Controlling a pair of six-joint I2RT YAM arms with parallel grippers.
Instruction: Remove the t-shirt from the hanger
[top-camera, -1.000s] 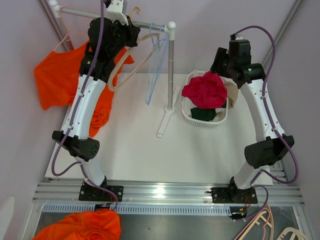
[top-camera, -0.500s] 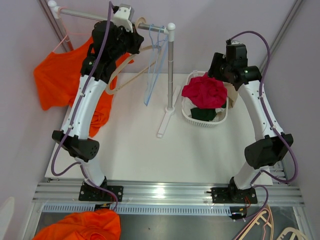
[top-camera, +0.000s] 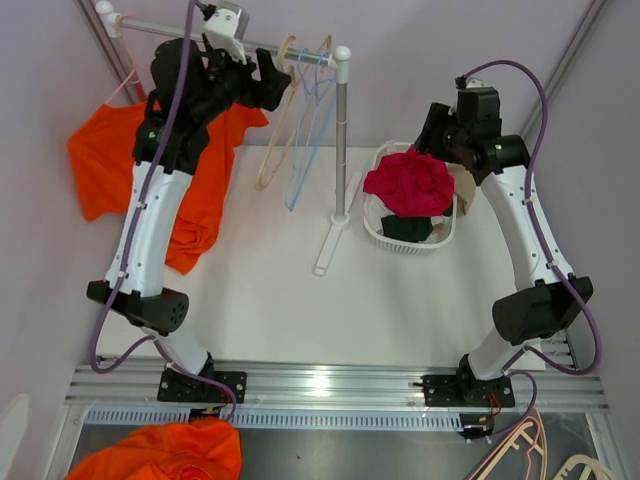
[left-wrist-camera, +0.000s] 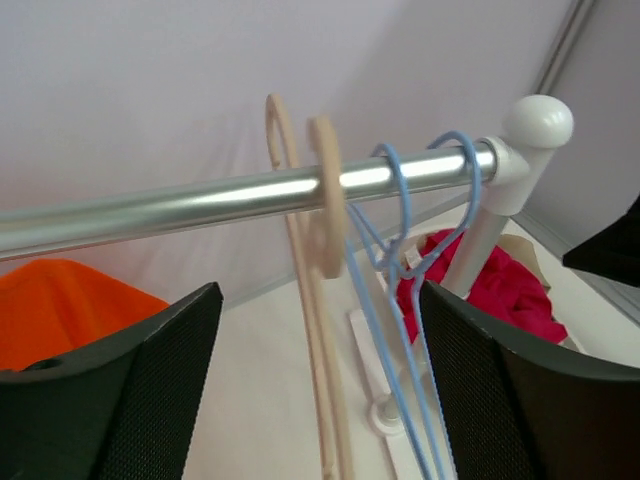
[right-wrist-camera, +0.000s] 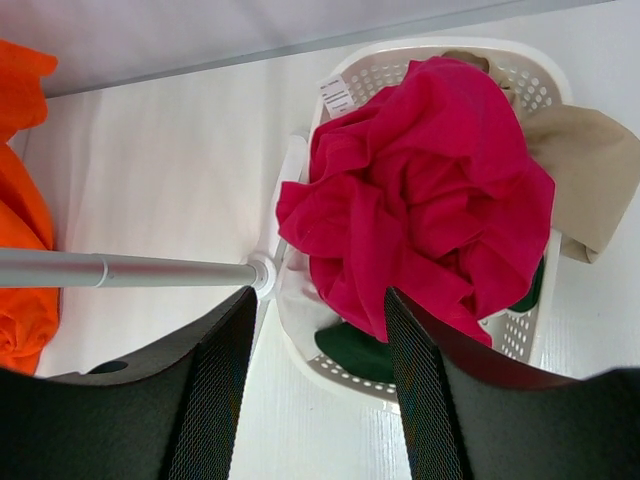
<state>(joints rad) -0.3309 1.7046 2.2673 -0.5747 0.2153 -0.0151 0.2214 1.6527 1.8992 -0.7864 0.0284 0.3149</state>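
An orange t-shirt (top-camera: 100, 165) hangs from a thin pink hanger (top-camera: 125, 85) at the left end of the rail (top-camera: 175, 28), and its lower part lies on the table. My left gripper (top-camera: 281, 75) is up at the rail, open (left-wrist-camera: 320, 296) and empty. Just beyond it, a bare beige hanger (left-wrist-camera: 326, 205) hooks over the rail next to two blue hangers (left-wrist-camera: 400, 210). My right gripper (top-camera: 432, 135) hovers open (right-wrist-camera: 320, 300) over a red t-shirt (right-wrist-camera: 430, 190) in the white basket (right-wrist-camera: 350, 375), holding nothing.
The rack's post (top-camera: 342, 130) and flat foot (top-camera: 330, 245) stand mid-table. The basket (top-camera: 372, 232) also holds dark green and beige clothes. More orange cloth (top-camera: 160, 455) lies below the table's near edge, and spare hangers (top-camera: 530, 450) lie at bottom right.
My left arm carried the beige hanger onto the rail beside the blue ones, then its jaws opened and let go. The right arm barely moved.
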